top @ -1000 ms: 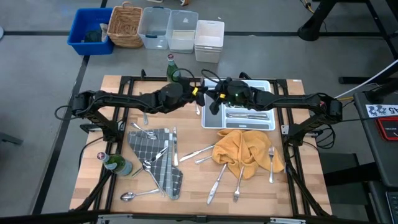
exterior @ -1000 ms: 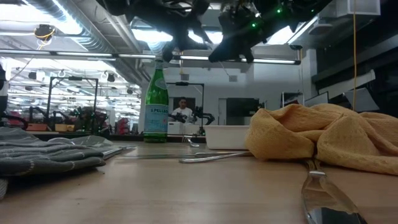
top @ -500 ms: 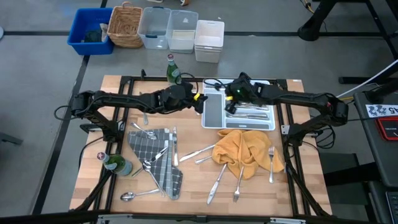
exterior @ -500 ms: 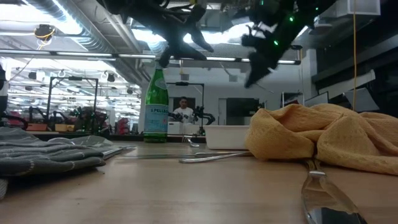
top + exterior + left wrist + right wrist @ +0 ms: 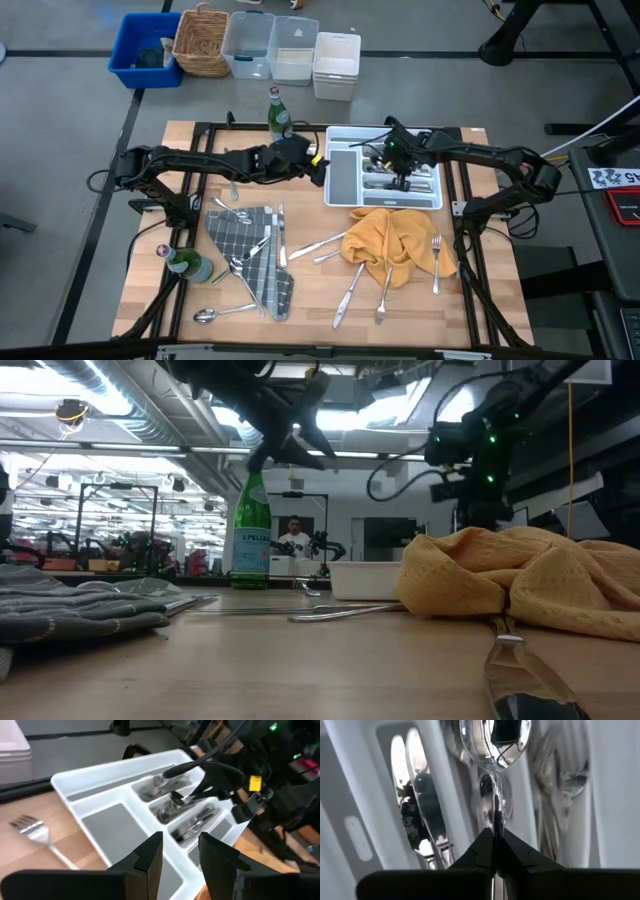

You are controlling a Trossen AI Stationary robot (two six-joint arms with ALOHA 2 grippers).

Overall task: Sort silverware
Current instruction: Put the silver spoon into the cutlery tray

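My right gripper [image 5: 402,182] is shut on a shiny spoon [image 5: 495,750] over the white compartmented tray [image 5: 345,185], above the compartments that hold sorted silverware [image 5: 418,172]. My left gripper [image 5: 180,860] stands open with nothing between its fingers, just left of the tray [image 5: 100,820]. More silverware lies on the wooden table: forks and knives beside the yellow cloth [image 5: 395,240], and others on the grey checked cloth [image 5: 250,250]. A single spoon [image 5: 222,313] lies near the front edge. My right gripper pinches the spoon's slim handle [image 5: 495,822] between its two fingers. The fingers point steeply down from above and cross the handle. The bowl [image 5: 495,737] sticks out sideways from them, over a tray compartment with other pieces; whether it touches them I cannot tell.
A green glass bottle [image 5: 277,110] stands at the table's far edge, another bottle [image 5: 185,263] at the near left. Bins and a wicker basket [image 5: 205,40] sit on the floor beyond the table. A fork [image 5: 37,832] lies on the wood left of the tray.
My right gripper, still shut on the spoon, has drawn away from my left gripper at the tray's left side. It has gone toward the table's right edge and down over the tray's compartments, tipping from nearly level to steeply downward.
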